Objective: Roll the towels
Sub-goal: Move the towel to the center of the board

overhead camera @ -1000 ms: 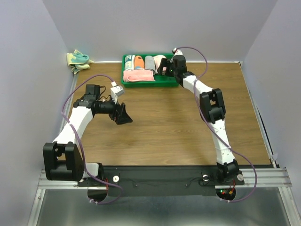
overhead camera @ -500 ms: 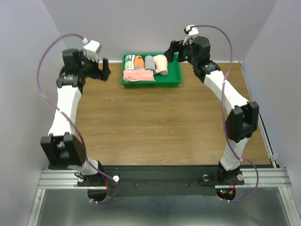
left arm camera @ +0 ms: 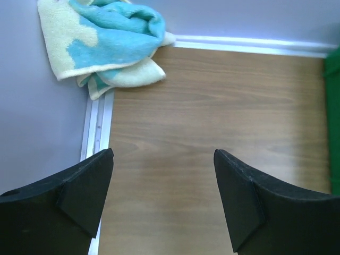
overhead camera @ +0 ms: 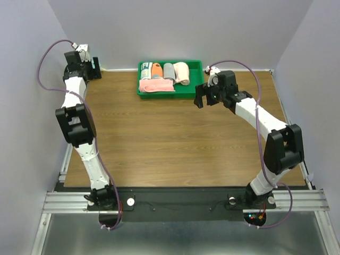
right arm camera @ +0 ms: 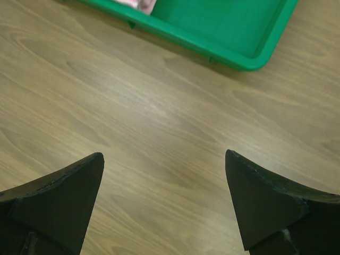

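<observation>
Teal towel (left arm camera: pixel 101 40) at far-left table (left arm camera: pixel 212 106) corner

Bright, even, diffuse light; on the brown wood-grain tabletop (overhead camera: pixel 175 143) shadows are faint and soft-edged, with a pale sheen in both wrist views.

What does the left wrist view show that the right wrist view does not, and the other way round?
Only the left wrist view: the teal towel, bunched against the wall at the table's corner, and the open left claw. Only the right wrist view: a bit of pink cloth in the tray, and the open right claw. Both: the wooden table and the green tray, a mere sliver in the left view.
</observation>
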Robot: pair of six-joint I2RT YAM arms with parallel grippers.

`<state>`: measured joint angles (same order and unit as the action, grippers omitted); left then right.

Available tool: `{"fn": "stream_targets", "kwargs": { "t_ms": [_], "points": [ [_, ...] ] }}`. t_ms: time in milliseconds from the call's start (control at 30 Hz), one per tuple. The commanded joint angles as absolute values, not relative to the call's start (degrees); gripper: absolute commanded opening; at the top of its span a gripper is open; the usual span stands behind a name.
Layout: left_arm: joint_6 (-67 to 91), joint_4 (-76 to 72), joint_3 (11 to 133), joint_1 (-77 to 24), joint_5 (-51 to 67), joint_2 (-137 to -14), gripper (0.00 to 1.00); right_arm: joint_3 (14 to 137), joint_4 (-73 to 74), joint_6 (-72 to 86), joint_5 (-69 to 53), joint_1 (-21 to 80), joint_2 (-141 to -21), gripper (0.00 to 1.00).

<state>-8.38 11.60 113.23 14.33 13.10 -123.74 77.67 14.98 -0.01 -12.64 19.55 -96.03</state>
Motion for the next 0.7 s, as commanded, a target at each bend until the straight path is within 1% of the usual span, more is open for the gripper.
{"fn": "stream_targets", "kwargs": {
  "t_ms": [0,67,167,267,367,433,667],
  "points": [
    [-0.4,5.0,122.8,16.2,10.6,-129.0,0.87,78.4,14.3,1.0,-13.8,19.2,-95.4,1.00],
    [2.6,3.2,126.7,17.7,9.8,-133.4,0.87,78.4,14.3,1.7,-13.7,19.2,-96.1,1.00],
    [6.2,-1.1,129.0,19.2,10.1,-137.3,0.87,78.2,14.2,1.9,-13.8,19.2,-96.9,1.00],
    [8.5,-7.4,128.0,19.8,9.3,-139.4,0.93,78.4,14.3,2.0,-13.5,19.2,-98.5,1.00],
    [9.8,-10.5,128.8,19.7,8.2,-142.3,0.95,79.4,14.3,2.2,-13.0,19.2,-100.5,1.00],
    [10.9,-11.4,129.5,19.7,6.3,-143.7,0.99,80.3,14.4,2.2,-13.0,19.2,-101.8,1.00],
    [14.9,-18.0,130.9,19.8,3.4,-149.0,0.99,82.5,15.0,1.7,-11.7,18.5,-104.8,1.00]
  ]
}}
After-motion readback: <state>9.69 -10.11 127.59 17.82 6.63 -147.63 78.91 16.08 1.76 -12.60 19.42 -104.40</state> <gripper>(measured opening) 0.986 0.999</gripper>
